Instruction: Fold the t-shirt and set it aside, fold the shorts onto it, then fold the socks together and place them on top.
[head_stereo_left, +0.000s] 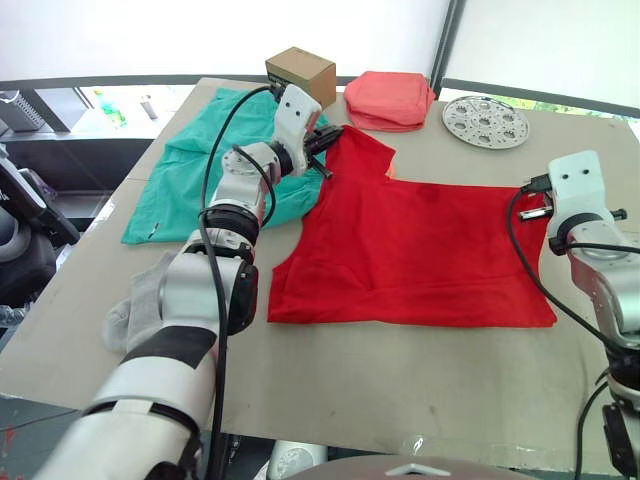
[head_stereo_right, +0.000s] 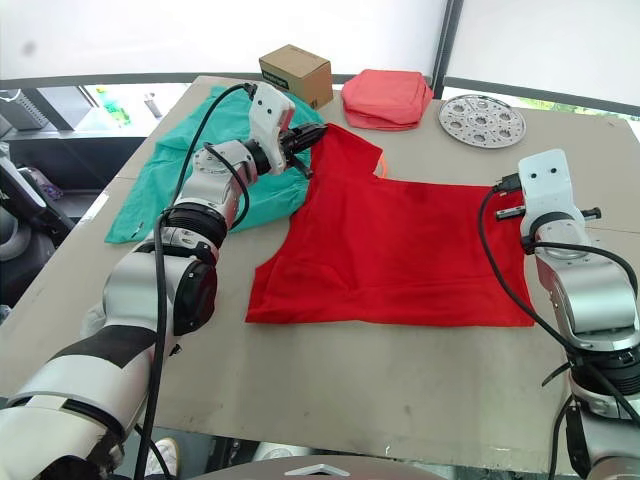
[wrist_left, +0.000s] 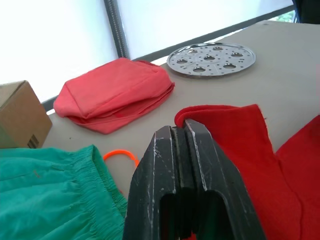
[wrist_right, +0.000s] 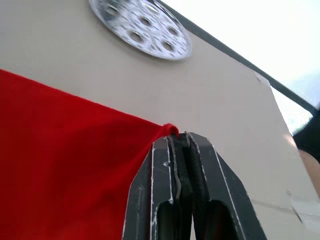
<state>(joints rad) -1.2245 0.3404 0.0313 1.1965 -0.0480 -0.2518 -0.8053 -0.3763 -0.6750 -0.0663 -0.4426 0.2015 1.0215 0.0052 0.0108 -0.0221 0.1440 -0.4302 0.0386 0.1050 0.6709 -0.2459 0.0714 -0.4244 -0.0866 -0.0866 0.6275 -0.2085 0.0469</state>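
Note:
The red t-shirt (head_stereo_left: 420, 250) lies spread across the middle of the table. My left gripper (head_stereo_left: 322, 143) is shut on its far left corner, with red fabric (wrist_left: 225, 125) pinched between the black fingers (wrist_left: 182, 150). My right gripper (wrist_right: 177, 142) is shut on the shirt's far right corner (wrist_right: 167, 129). The teal shorts (head_stereo_left: 195, 170) lie flat at the left, partly under the shirt's edge, their orange drawstring (wrist_left: 120, 155) showing. The grey socks (head_stereo_left: 140, 300) lie at the near left, partly hidden by my left arm.
A cardboard box (head_stereo_left: 300, 72) and a folded coral-pink cloth stack (head_stereo_left: 390, 98) sit at the far edge. A perforated metal disc (head_stereo_left: 485, 121) lies at the far right. The table's near edge (head_stereo_left: 350, 425) runs close in front.

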